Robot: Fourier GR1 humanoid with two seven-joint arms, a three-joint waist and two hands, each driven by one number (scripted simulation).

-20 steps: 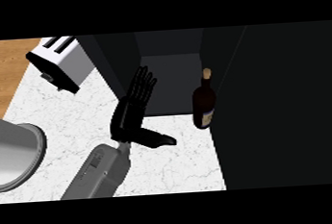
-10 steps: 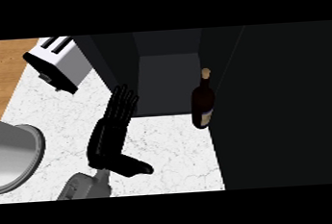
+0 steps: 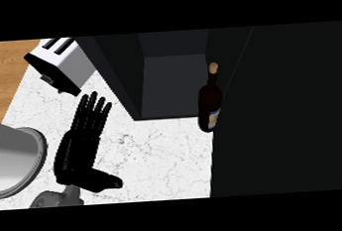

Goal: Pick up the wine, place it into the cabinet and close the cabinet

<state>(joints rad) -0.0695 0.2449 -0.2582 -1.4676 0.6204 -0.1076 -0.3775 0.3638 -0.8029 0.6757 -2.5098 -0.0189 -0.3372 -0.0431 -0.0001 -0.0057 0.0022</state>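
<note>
The wine bottle (image 3: 208, 104), dark with a tan cap and a pale label, stands upright at the right side of the dark cabinet's opening (image 3: 169, 83), right against a large black panel (image 3: 284, 110) that fills the view's right. Whether the bottle's base rests inside the cabinet or on the counter I cannot tell. My left hand (image 3: 79, 148) hovers over the white marble counter (image 3: 165, 157), well left of the bottle, fingers straight and pointing away from me, thumb out to the right, holding nothing. My right hand shows nowhere.
A silver toaster (image 3: 57, 70) stands at the back left, just beyond my left hand's fingertips. A large grey round vessel (image 3: 8, 162) sits at the left edge beside my forearm. Past the counter's left edge there is a brown wooden surface (image 3: 3, 68).
My left hand has drawn back toward the lower left, away from the cabinet opening. The bottle has stayed where it was.
</note>
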